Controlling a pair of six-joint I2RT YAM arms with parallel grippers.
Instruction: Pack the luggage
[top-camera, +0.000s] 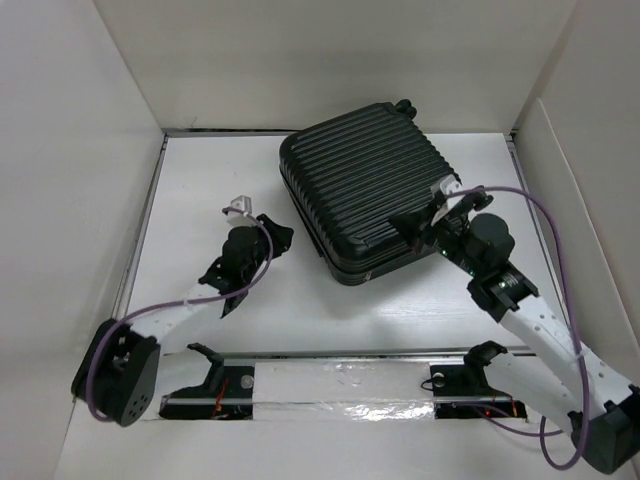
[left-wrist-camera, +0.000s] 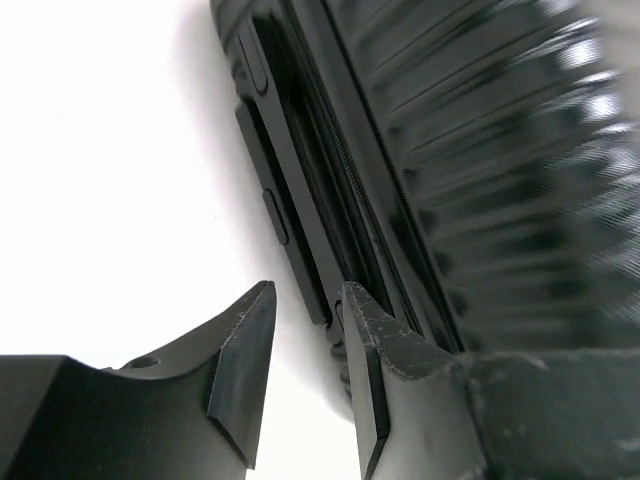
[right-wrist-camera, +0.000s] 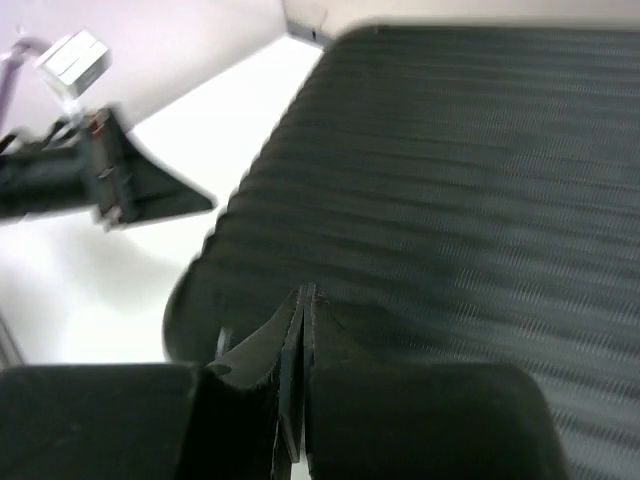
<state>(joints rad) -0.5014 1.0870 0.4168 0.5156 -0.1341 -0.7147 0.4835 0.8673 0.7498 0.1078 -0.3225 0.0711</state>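
Lying shut at the far side of the table (top-camera: 200, 200), the luggage (top-camera: 370, 190) is looking nearly packed.
The left gripper (left-wrist-camera: 307, 300) is hanging parted and empty beside its seam (left-wrist-camera: 335, 190); the right gripper (right-wrist-camera: 303, 300) is hovering clenched above it.

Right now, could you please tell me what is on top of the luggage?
Only the right gripper, jaws shut, hangs over the ribbed shell of the luggage near its near edge; whether it touches is unclear. The shell is closed, so whatever is inside is hidden.
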